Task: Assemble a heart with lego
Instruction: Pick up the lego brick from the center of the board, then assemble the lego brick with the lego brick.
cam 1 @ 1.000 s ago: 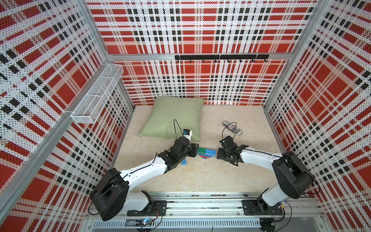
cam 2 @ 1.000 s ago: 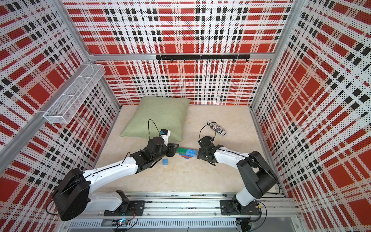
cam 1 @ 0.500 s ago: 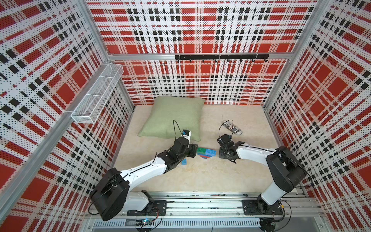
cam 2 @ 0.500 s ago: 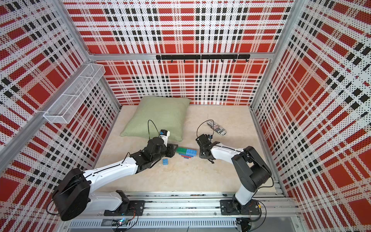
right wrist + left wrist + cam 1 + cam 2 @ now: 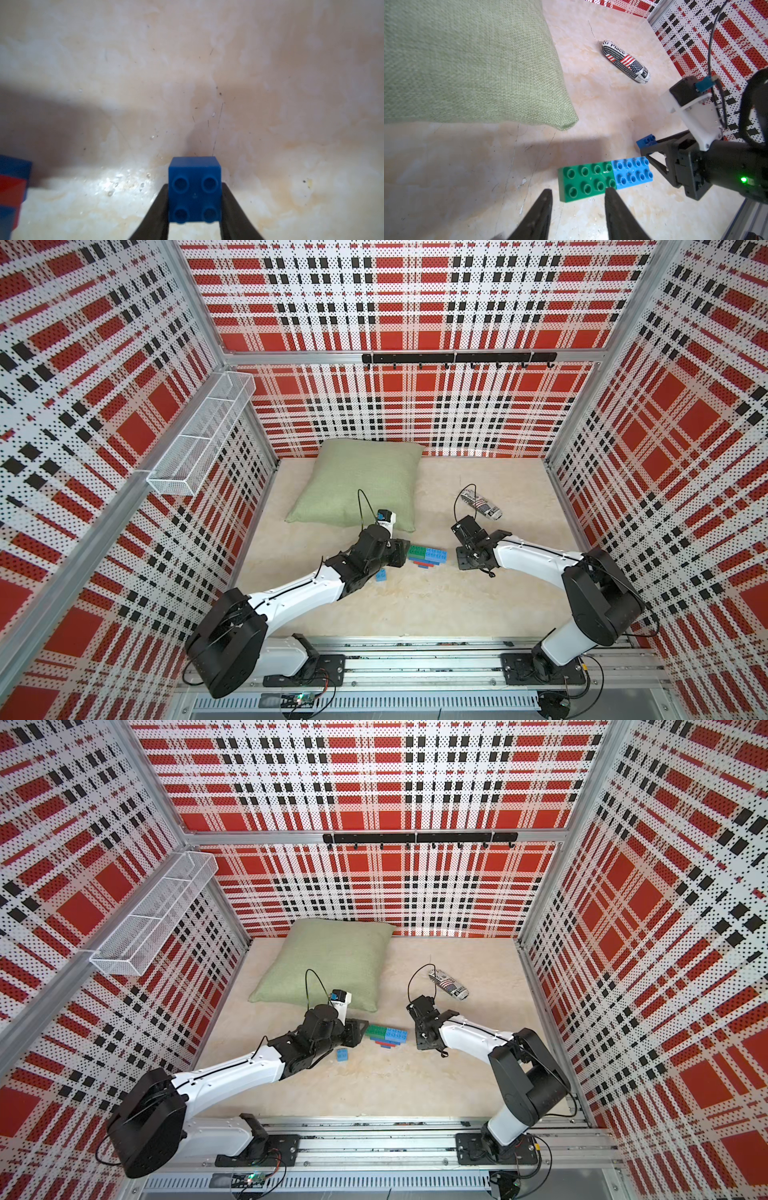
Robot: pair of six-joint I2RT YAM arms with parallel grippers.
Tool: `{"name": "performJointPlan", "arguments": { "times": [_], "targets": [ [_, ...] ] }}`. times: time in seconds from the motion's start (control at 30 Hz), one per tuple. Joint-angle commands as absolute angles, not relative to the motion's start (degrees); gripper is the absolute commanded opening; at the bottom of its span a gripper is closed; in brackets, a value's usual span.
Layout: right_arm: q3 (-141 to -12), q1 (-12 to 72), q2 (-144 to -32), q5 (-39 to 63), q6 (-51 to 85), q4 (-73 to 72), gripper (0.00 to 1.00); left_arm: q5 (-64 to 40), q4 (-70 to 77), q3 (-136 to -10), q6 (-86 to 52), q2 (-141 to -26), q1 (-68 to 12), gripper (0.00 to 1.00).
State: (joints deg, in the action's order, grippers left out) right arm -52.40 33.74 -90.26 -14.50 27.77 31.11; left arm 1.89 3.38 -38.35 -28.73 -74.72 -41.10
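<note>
The right pincer (image 5: 194, 188) pinches one dark blue four-stud plastic brick (image 5: 194, 172) near the single stepped heart of green, blue and red bricks (image 5: 427, 556). The left pincer (image 5: 578, 190) is spread at the heart's green end. One light blue square brick (image 5: 380, 575) lies loose.

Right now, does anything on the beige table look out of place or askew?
One small light blue studded brick lies alone, apart from the joined green, blue and red brick cluster. A rolled newspaper-print tube with a flag seems unrelated to lego.

Top views overlook the table (image 5: 415, 605); wrist views hug it.
</note>
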Motion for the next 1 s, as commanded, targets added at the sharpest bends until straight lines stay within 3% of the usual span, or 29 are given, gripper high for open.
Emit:
{"name": "performJointPlan", "arguments": {
  "times": [0.0, 0.5, 0.97],
  "targets": [
    [-56.1, 34.0, -85.9, -11.1, 18.1, 33.1, 0.37, -1.3, 4.9, -37.1, -29.6, -72.6, -40.3, 0.47],
    [-64.0, 35.6, -86.5, 11.8, -3.7, 34.2, 0.38, -2.2, 3.6, -39.8, -28.1, -77.4, -38.1, 0.48],
    [-66.1, 36.5, -89.0, 11.4, -12.0, 37.8, 0.4, -2.9, 3.9, -41.1, -26.7, -80.8, -36.9, 0.5]
  ]
}}
